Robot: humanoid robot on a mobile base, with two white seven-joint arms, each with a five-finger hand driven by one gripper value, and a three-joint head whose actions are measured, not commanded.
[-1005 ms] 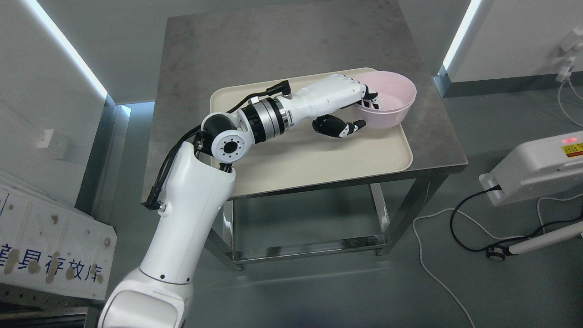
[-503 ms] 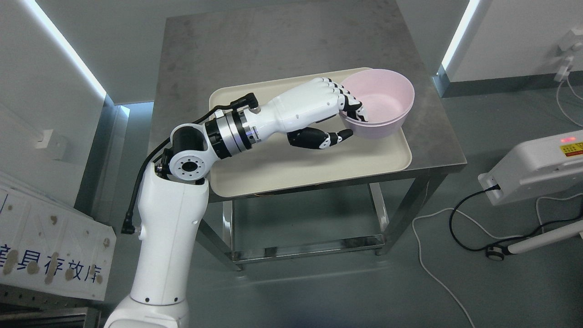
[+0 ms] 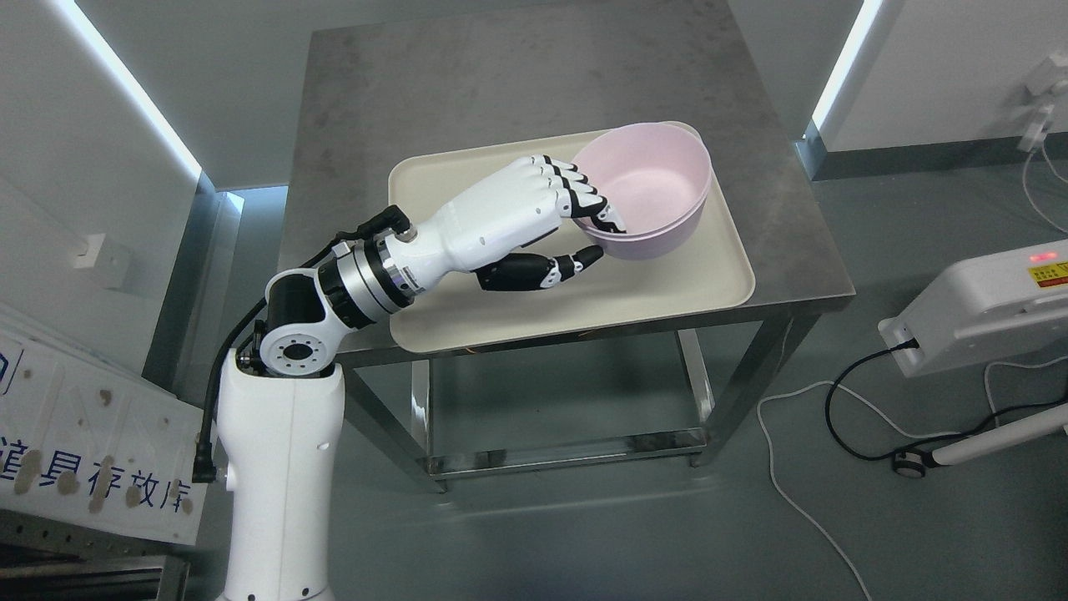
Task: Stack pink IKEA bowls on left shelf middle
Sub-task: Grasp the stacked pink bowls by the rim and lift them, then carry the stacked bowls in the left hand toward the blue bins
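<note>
Bowl first: your round pink plastic bowl (image 3: 647, 188) sits mouth-up, slightly tilted, over the far right corner of the cream rectangular tray (image 3: 667, 292) on the grey steel desk (image 3: 467, 92). Your left hand (image 3: 542, 221) is clamped on its near rim, fingers (image 3: 584, 196) inside, thumb below. Lower left, a white board (image 3: 92, 467) carries partly hidden blue Chinese characters.

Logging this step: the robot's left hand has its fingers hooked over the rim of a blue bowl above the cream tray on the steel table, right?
Not quite. The head view shows a pink bowl, not a blue one. The rest holds: the left hand has its fingers over the rim, above the cream tray on the steel table.
</note>
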